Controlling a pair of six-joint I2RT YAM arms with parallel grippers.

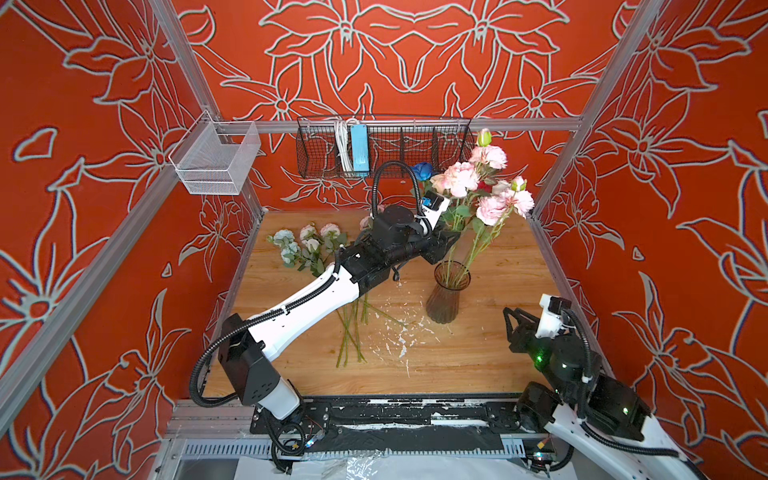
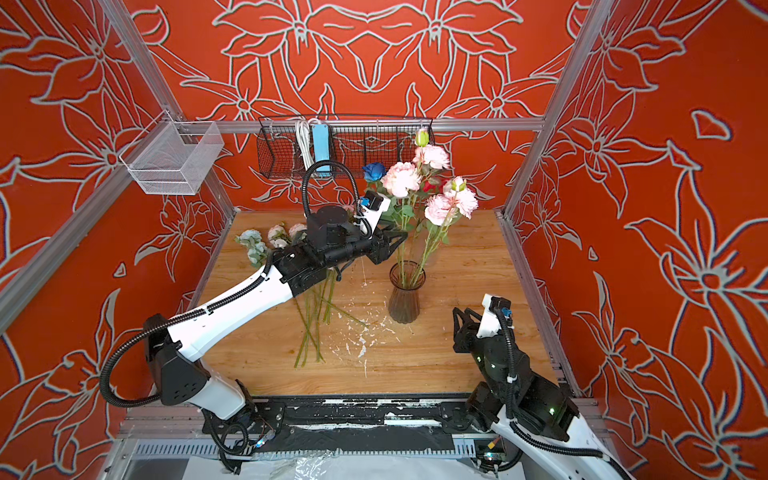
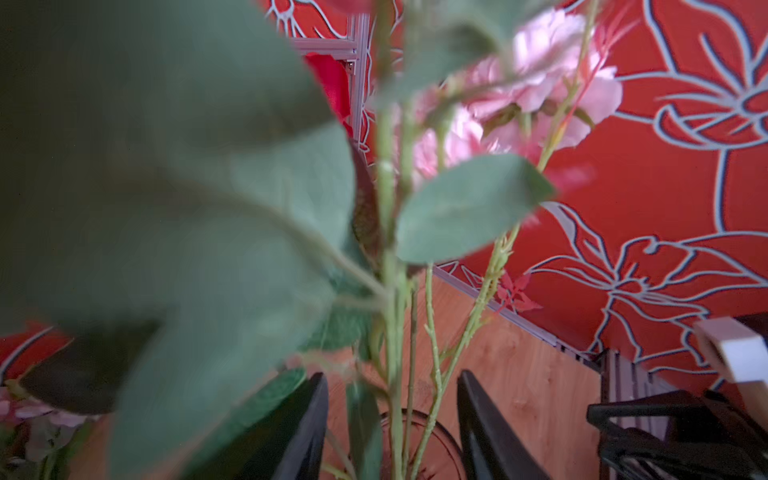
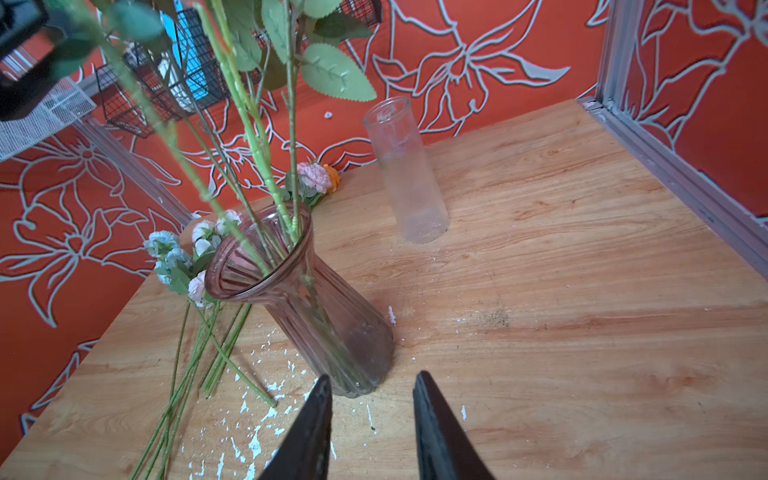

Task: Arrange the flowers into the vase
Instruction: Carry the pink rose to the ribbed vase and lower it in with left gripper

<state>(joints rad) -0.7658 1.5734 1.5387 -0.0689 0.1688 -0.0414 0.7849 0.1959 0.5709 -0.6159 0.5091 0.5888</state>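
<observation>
A ribbed smoky glass vase (image 1: 445, 296) (image 2: 405, 296) (image 4: 316, 307) stands right of the table's middle. It holds several flowers (image 1: 459, 179) (image 2: 401, 179) (image 3: 540, 79): pink blooms, a deep blue rose (image 1: 422, 170) and a red one. My left gripper (image 1: 445, 244) (image 2: 394, 243) (image 3: 392, 376) is open just above the vase mouth, and the green stems pass between its jaws without touching them. More flowers (image 1: 307, 245) (image 2: 270, 241) (image 4: 187, 257), white, pale blue and pink, lie on the table at the left. My right gripper (image 1: 512, 319) (image 2: 460, 318) (image 4: 372, 376) hovers open and empty near the vase's base.
A clear glass cylinder (image 4: 405, 174) stands behind the vase, with a pink and an orange bloom (image 4: 318, 178) beside it. A black wire basket (image 1: 382, 145) and a white mesh basket (image 1: 216, 160) hang on the frame. White flecks (image 1: 395, 336) dot the wooden table (image 1: 498, 365).
</observation>
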